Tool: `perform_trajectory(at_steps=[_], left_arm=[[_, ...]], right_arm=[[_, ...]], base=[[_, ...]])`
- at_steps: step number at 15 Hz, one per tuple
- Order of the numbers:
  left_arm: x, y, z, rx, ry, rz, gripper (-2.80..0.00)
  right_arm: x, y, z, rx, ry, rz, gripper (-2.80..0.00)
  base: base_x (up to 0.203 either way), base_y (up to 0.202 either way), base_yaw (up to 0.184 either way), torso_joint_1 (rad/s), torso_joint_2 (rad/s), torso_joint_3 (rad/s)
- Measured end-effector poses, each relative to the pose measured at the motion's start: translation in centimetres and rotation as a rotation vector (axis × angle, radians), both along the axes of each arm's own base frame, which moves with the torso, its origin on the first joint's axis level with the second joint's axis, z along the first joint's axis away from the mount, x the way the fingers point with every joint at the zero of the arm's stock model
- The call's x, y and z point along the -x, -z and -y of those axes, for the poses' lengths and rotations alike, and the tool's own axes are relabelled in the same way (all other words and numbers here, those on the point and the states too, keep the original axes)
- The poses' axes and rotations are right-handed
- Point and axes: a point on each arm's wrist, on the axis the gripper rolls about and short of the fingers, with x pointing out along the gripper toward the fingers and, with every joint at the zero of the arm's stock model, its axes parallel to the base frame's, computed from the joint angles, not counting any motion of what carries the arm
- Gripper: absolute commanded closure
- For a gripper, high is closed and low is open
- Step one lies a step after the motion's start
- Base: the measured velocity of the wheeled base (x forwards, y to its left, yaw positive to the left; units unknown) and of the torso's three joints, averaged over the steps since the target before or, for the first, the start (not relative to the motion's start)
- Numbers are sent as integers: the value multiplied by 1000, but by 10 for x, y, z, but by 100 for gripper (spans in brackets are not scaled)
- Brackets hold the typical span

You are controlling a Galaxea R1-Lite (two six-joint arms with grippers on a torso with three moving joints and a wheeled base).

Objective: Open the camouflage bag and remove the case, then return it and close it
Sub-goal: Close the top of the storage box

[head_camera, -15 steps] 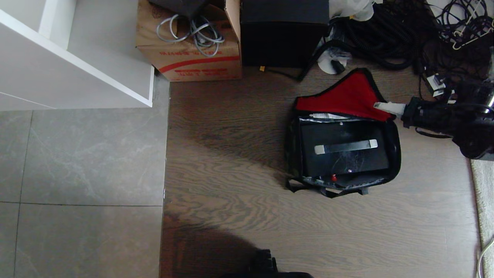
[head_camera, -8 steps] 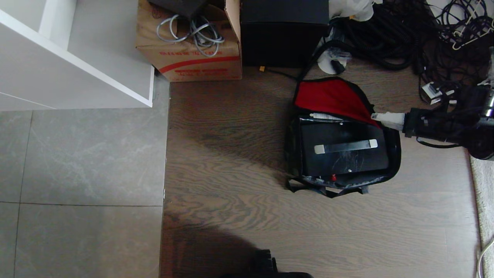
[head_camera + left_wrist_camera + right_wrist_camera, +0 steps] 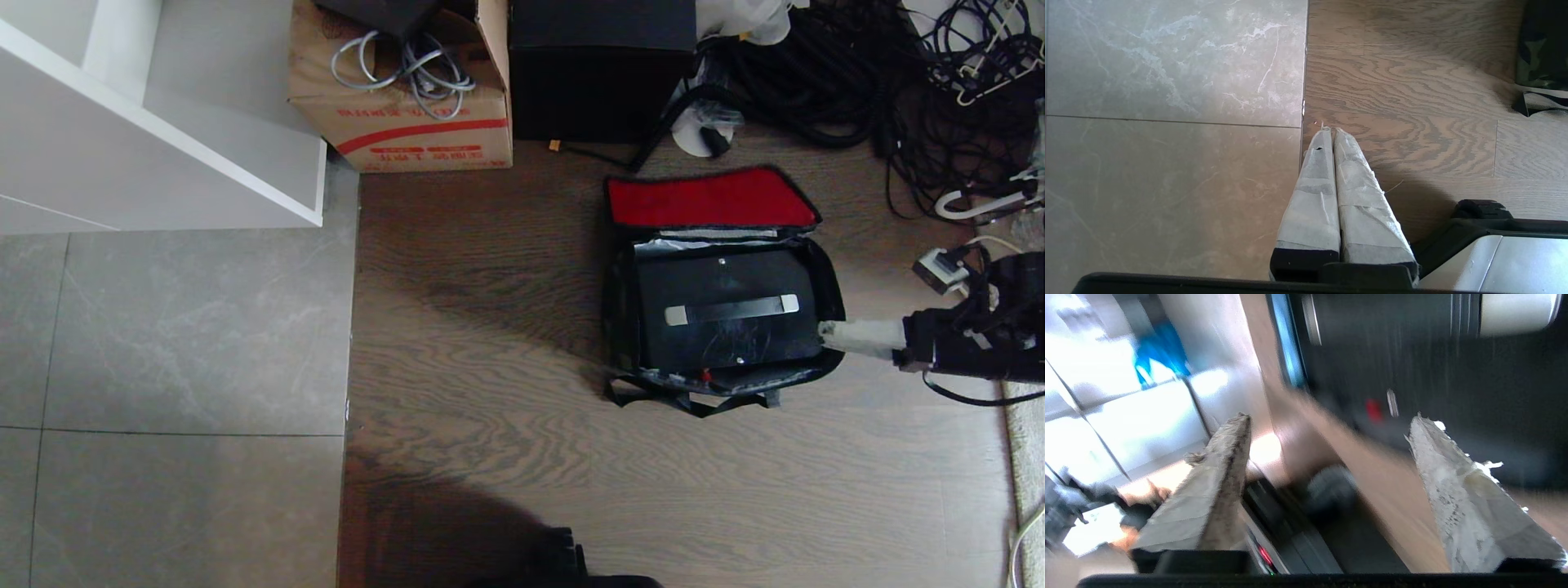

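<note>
The camouflage bag [image 3: 831, 287] lies unzipped on the wood floor. Its red-lined flap [image 3: 709, 201] is folded back flat on the far side. The black case [image 3: 727, 343] sits inside the bag, its silver-ended handle [image 3: 731, 310] facing up and a red latch [image 3: 706, 376] at the near edge. My right gripper [image 3: 824, 331] reaches in from the right and meets the bag's right rim. In the right wrist view this gripper [image 3: 1329, 416] is open, with nothing between its taped fingers. My left gripper [image 3: 1329, 130] hangs shut over the floor seam, with a corner of the bag [image 3: 1541, 45] to one side.
A cardboard box [image 3: 400, 106] with grey cables and a tall black box [image 3: 600, 73] stand behind the bag. A tangle of black cables [image 3: 865, 73] covers the far right. White shelving [image 3: 163, 147] is at the left. A pale rug edge [image 3: 1024, 425] runs along the right.
The right gripper opened and let go of the red flap, which fell back flat behind the bag. The gripper then swung toward me to the bag's right rim.
</note>
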Motion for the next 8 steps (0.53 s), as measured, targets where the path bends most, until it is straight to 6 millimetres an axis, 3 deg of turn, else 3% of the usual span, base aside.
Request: perform_trajectory(at_steps=[3, 5, 8], left_arm=[[0, 0, 0, 0, 0, 0, 0], [0, 0, 0, 0, 0, 0, 0], [0, 0, 0, 0, 0, 0, 0]], right_arm=[[36, 12, 4, 99, -74, -26, -280], [40, -6, 7, 149, -126, 16, -280], [29, -43, 15, 113, -80, -28, -280]], base=[[0, 0, 0, 0, 0, 0], [0, 0, 0, 0, 0, 0], [0, 0, 0, 0, 0, 0]])
